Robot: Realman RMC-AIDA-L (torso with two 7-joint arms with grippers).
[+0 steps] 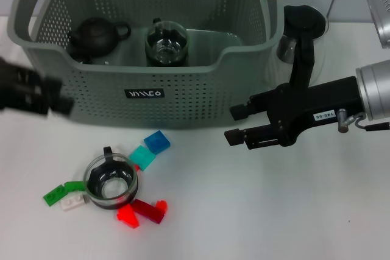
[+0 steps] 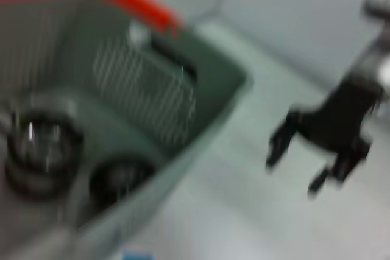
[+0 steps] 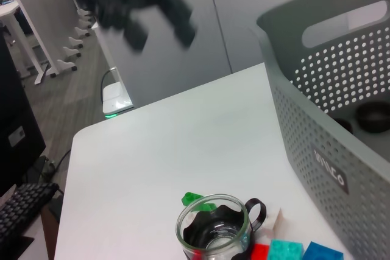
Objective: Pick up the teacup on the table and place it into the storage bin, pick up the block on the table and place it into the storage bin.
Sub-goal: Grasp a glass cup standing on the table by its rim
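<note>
— What sat in the bin (image 1: 91,98)?
— A black teapot (image 1: 94,36) and a glass cup (image 1: 167,43).
— The worktop (image 1: 274,211)?
— Teacup (image 1: 111,182) among blocks (image 1: 157,142). Right claw (image 1: 236,124) apart, empty; left claw (image 1: 58,98) the same.

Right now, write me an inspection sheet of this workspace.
Surface: white table, bare near the right edge.
Job's things: glass teacup on the table, ringed by blocks; storage bin behind them.
Clutter: black teapot and a glass vessel already in the bin.
Grippers: left gripper by the bin's left front corner; right gripper open, empty, beside the bin's right end.
Cables: a thin wire at the right wrist.
Surroundings: grey wall panels, a floor base, a keyboard.
</note>
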